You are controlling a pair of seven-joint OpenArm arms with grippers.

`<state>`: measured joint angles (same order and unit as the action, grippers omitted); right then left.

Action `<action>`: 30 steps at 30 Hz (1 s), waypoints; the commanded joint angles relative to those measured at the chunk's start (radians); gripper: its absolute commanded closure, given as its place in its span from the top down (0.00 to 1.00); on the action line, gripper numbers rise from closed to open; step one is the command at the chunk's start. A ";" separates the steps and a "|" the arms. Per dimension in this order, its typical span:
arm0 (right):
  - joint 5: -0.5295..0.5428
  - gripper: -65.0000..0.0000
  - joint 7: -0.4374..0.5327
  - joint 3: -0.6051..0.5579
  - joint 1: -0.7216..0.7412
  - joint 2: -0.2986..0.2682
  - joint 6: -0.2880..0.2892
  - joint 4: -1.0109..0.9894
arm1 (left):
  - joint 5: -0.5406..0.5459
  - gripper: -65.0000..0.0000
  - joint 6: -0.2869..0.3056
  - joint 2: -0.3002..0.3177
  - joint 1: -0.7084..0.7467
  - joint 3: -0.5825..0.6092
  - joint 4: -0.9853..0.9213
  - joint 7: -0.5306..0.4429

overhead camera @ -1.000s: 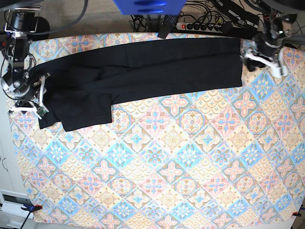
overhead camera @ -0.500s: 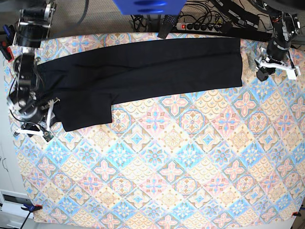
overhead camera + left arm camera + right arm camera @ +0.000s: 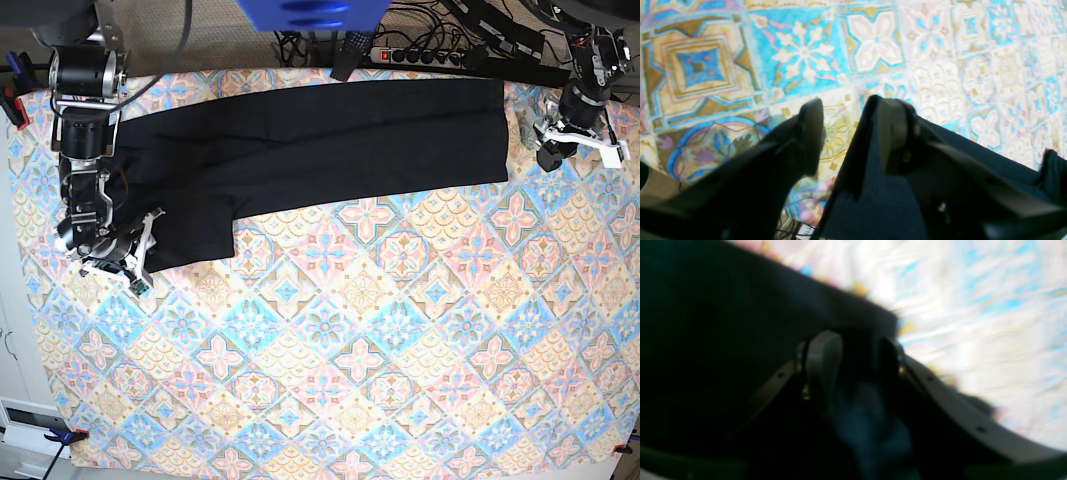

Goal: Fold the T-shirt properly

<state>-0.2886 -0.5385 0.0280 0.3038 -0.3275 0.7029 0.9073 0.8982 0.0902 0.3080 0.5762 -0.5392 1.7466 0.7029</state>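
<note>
The black T-shirt [image 3: 330,140] lies as a long band across the far part of the table, with a shorter flap hanging down at its left end. My right gripper [image 3: 143,252] sits at that flap's lower left edge. In the blurred right wrist view the right gripper [image 3: 858,350] is over the T-shirt [image 3: 723,323], part open just above it. My left gripper [image 3: 580,140] stands just off the shirt's right end. In the left wrist view the left gripper [image 3: 848,116] is open, with patterned cloth in the gap and the T-shirt [image 3: 873,206] behind the right finger.
A patterned tablecloth [image 3: 350,350] covers the whole table. A power strip with cables [image 3: 420,55] lies beyond the far edge, beside a blue object [image 3: 310,12]. A clamp [image 3: 65,435] holds the cloth at the near left corner.
The right gripper has travelled from the table's left edge down and rightward, and the shirt's lower left edge has come inward with it. The left gripper lifted slightly away from the hem, then held still.
</note>
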 commanded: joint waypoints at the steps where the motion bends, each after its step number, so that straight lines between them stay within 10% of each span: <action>1: 0.005 0.35 0.030 0.006 0.050 -0.019 -0.005 -0.017 | 0.008 0.42 0.006 0.013 0.001 -0.008 0.019 -0.016; 19: 0.004 0.36 0.111 0.194 0.119 -0.022 -0.005 -0.147 | 0.006 0.42 0.006 0.016 0.001 0.044 0.019 -0.016; 30: 0.004 0.59 0.105 0.115 0.114 -0.023 -0.005 -0.155 | 0.006 0.42 0.006 0.016 0.001 0.044 0.019 -0.016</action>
<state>-0.2920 -0.4488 0.1417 0.3908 -0.3382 0.6952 0.7383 0.8970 0.0902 0.3130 0.5762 -0.4873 1.7466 0.7033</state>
